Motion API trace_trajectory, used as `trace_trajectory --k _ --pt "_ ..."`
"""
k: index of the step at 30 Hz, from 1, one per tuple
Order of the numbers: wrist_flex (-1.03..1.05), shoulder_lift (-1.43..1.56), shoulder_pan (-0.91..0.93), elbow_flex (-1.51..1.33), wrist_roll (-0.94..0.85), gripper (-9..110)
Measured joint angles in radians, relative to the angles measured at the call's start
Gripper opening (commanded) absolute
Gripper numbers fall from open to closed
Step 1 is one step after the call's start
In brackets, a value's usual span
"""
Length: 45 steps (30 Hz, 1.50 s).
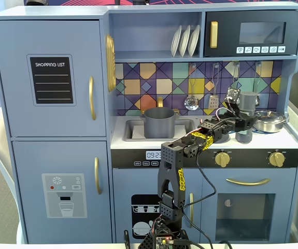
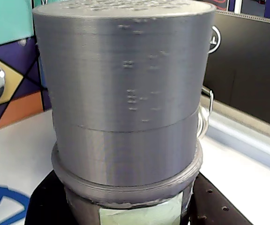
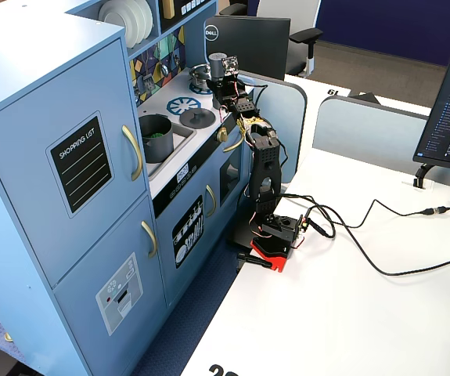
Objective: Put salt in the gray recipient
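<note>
Gripper (image 1: 243, 124) is clamping the salt shaker (image 1: 247, 115) around its lower body, shaker staying upright on the right side of the toy kitchen counter (image 1: 190, 141) in a fixed view. Wrist view is filling up with the shaker's gray cap (image 2: 125, 89); a strip of pale green label (image 2: 142, 215) is showing at the bottom edge, writing not readable. Whether the shaker base is touching the counter or lifted, cannot tell.

Gray pot (image 1: 159, 122) is sitting in the sink (image 1: 133, 129), well to the left of the shaker in that fixed view, with something green inside per the other fixed view (image 3: 156, 135). Shiny steel pan (image 1: 269, 121) is sitting just right of the shaker. Flat gray lid (image 3: 197, 117) is lying on the counter between sink and shaker. Ladle (image 1: 192, 101) and spatula (image 1: 213, 102) are hanging on the tiled backsplash behind.

Readable text: "SHOPPING LIST" on the fridge door chalkboard (image 1: 51, 80); display (image 1: 153, 154) is showing "09:23"; Dell logo on the monitor back (image 3: 212, 33).
</note>
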State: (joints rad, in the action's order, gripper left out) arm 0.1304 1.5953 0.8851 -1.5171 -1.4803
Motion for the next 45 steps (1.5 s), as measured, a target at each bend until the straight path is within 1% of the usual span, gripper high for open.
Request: trace_trajectory --k 7,8,13,14,16,17,18,20,23,25,30,34,36,39,42,45 --pt "-0.046 0.005 0.000 -0.058 -0.018 0" --pt "-0.048 0.006 0.000 -0.063 -0.021 2" --pt "-0.049 0.009 -0.002 -0.067 -0.034 31" --pt "-0.049 0.009 -0.002 -0.067 -0.035 38" --pt "-0.040 0.009 0.000 -0.072 -0.041 57" --pt "-0.044 0.006 0.000 -0.075 -0.038 62" --pt "-0.044 0.006 0.000 -0.087 -0.029 64" --pt "-0.044 0.012 0.000 -0.101 -0.043 63" --pt "-0.043 0.041 0.011 -0.141 -0.133 63" --pt "-0.032 0.075 0.020 -0.152 -0.133 64" --pt "0.087 0.250 0.040 -0.222 -0.132 65" --pt "0.213 0.474 0.055 -0.350 -0.133 61" --pt "0.310 0.607 0.055 -0.419 -0.133 53" --pt "0.523 0.822 0.011 -0.517 -0.124 34" --pt "0.781 1.032 -0.121 -0.627 -0.150 17" --pt "1.049 1.220 -0.290 -0.752 -0.181 8"
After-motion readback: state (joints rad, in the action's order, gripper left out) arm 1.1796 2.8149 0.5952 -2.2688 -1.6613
